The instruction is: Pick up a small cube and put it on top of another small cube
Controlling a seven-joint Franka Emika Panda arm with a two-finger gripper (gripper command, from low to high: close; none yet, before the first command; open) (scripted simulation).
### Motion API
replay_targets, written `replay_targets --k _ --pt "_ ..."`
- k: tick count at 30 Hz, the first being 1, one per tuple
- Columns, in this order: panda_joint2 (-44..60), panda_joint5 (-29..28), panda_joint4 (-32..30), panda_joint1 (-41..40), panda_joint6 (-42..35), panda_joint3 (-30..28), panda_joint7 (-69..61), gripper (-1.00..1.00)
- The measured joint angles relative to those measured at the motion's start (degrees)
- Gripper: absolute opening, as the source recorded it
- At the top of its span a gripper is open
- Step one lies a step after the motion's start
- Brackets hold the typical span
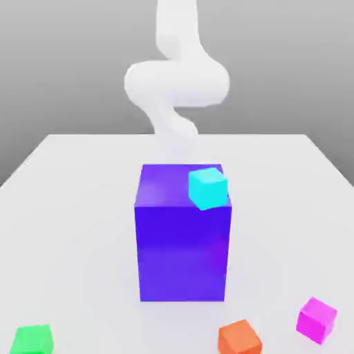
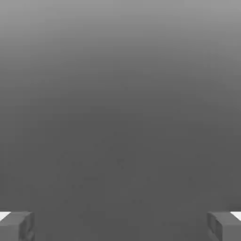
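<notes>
The magenta cube lies near the counter's front edge, toward the exterior view's right corner. The tool is released and empty, so I'd call this the approach: next, reach over the cube and descend.

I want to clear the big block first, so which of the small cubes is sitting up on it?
The small cyan cube, atop the big purple-blue block; the green, orange and magenta cubes are down on the table.
</notes>
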Motion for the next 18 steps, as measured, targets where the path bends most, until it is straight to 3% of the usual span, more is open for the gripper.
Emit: replay_targets --k 18 --pt "37.7 -1.5 -2.4 10.3 13.0 7.2 -8.8 0.00"
